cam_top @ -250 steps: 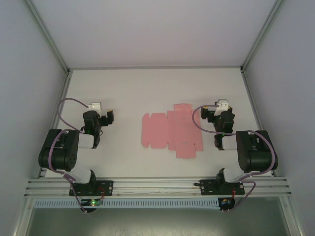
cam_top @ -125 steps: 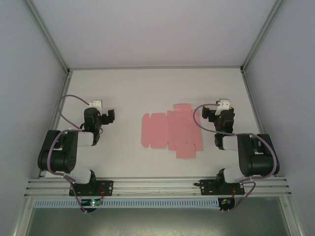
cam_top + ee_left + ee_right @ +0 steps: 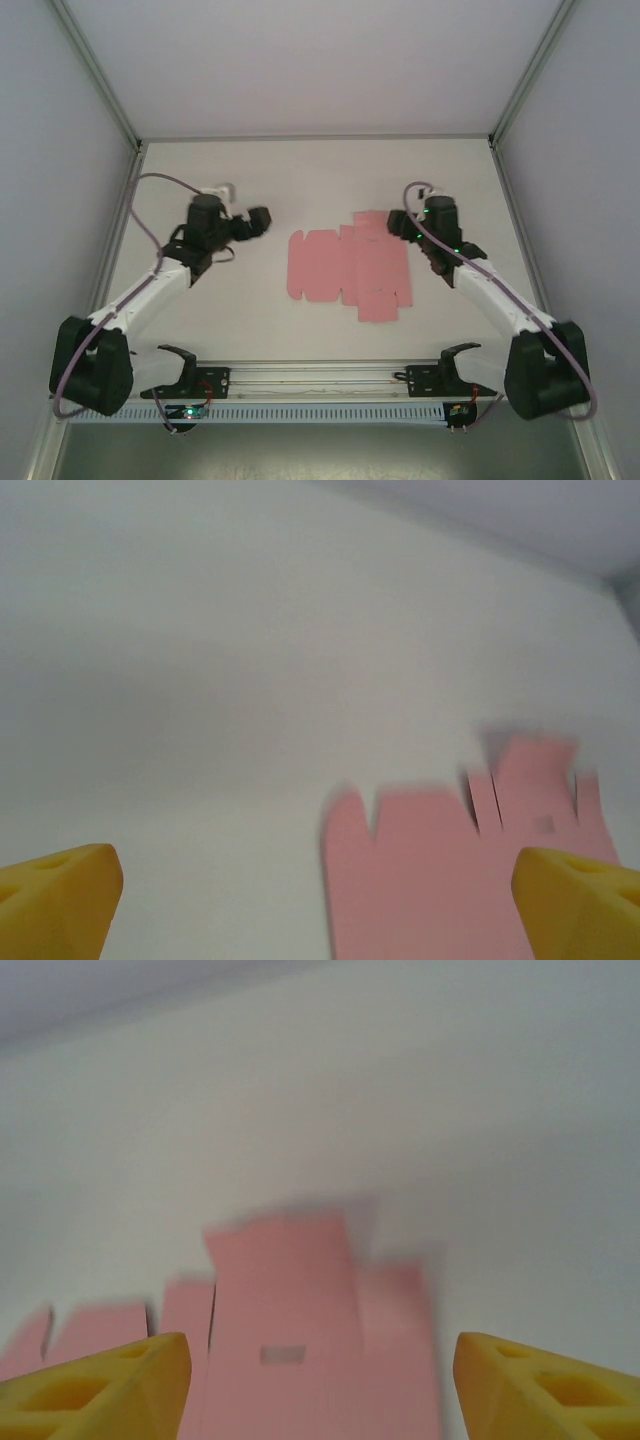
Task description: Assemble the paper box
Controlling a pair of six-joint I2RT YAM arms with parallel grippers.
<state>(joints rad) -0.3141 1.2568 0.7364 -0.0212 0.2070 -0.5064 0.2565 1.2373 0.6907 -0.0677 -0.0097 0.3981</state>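
Well out over the table, the left gripper [image 3: 260, 222] and right gripper [image 3: 398, 224] lean inward from either side of the paper box [image 3: 350, 266]; I'd guess that is so they can take it from 2 sides at once. The left pincer is released, yellow fingers [image 3: 60, 900] spread wide, and the right is closing, both with nothing between them; the left hangs near the sheet but apart from it, the right just beside its right edge. The box lies mid-table [image 3: 300, 180], 1 flat pink die-cut sheet, wholly unfolded; flaps and tabs splay outward, and a small slot [image 3: 282, 1355] shows in 1 panel; farther back, only bare white surface.
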